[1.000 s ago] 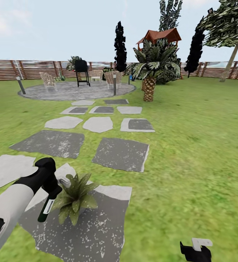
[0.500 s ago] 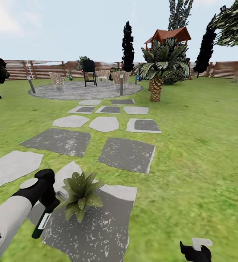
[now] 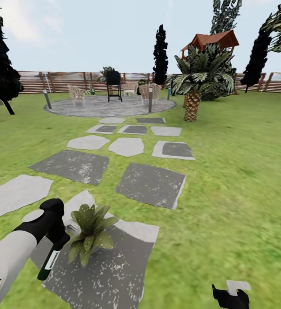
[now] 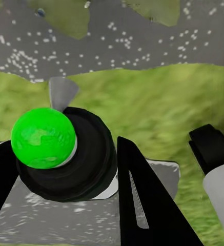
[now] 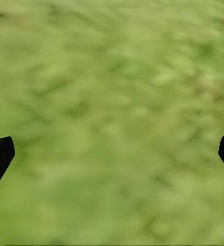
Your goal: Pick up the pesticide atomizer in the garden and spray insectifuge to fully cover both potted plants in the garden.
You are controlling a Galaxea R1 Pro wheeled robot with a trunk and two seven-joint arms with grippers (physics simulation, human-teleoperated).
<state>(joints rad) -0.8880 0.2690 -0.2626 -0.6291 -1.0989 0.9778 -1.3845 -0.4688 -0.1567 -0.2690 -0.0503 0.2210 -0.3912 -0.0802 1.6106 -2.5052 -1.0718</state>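
Now the left gripper [image 3: 58, 240] holds the pesticide atomizer [image 3: 49, 262], its black fingers [image 4: 142, 200] shut around the bottle. The dark green bottle with its white label hangs down from the hand, tipped a little, just beside a potted plant [image 3: 89, 234]. That plant, a small bunch of pointed green leaves, sits on a big grey stepping stone [image 3: 114, 270] in the green lawn [image 3: 234, 193]. More stones lead up to a round grey patio [image 3: 110, 106] with chairs, and a brown fence [image 3: 63, 81] runs behind it. A palm [image 3: 192, 92] stands to the right of the path. The right gripper [image 5: 112, 148] hangs low over plain grass, its fingers spread wide apart and holding nothing.
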